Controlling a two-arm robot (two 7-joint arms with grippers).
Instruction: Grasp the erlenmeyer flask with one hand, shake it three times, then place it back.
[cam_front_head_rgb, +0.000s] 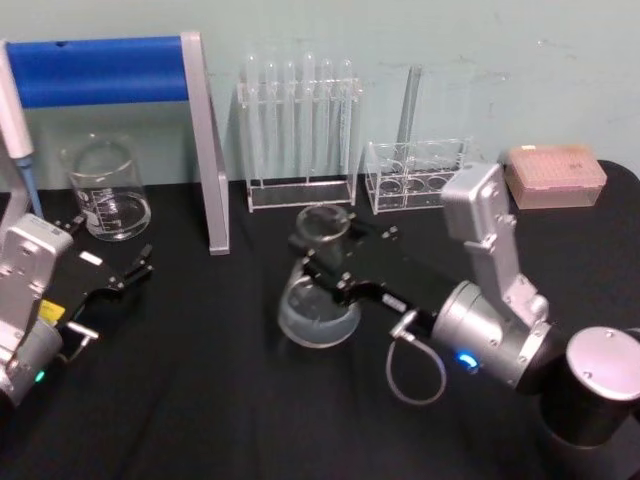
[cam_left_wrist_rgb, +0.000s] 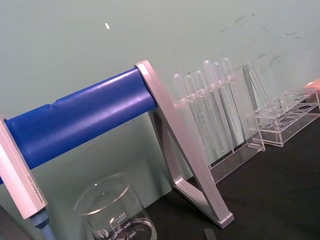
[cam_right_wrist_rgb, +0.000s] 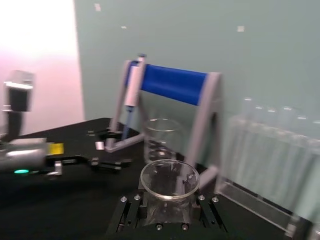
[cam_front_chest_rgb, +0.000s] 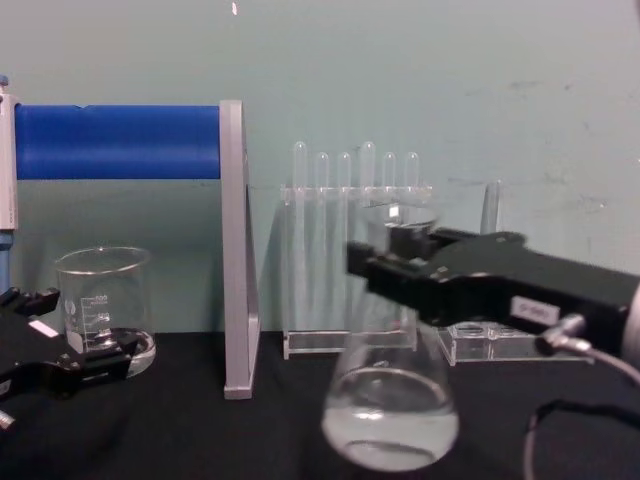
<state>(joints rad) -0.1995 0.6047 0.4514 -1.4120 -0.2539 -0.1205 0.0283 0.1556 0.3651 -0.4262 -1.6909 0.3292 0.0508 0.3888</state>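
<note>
The erlenmeyer flask (cam_front_head_rgb: 318, 312), clear glass with a little clear liquid in its wide base, is at the middle of the black table (cam_front_head_rgb: 200, 400). My right gripper (cam_front_head_rgb: 325, 262), the hand, is shut on its narrow neck just under the flared rim. In the chest view the flask (cam_front_chest_rgb: 390, 412) stands roughly upright under the black gripper (cam_front_chest_rgb: 395, 270); whether the base touches the table I cannot tell. The right wrist view looks down on the flask's rim (cam_right_wrist_rgb: 169, 180) between the jaws. My left gripper (cam_front_head_rgb: 110, 295) rests open at the table's left, apart from the flask.
A glass beaker (cam_front_head_rgb: 105, 190) stands at the back left beside a grey stand with a blue bar (cam_front_head_rgb: 100, 70) holding a pipette. Behind the flask are a test tube rack (cam_front_head_rgb: 298, 130), a low clear rack (cam_front_head_rgb: 415, 175) and a pink tip box (cam_front_head_rgb: 555, 175).
</note>
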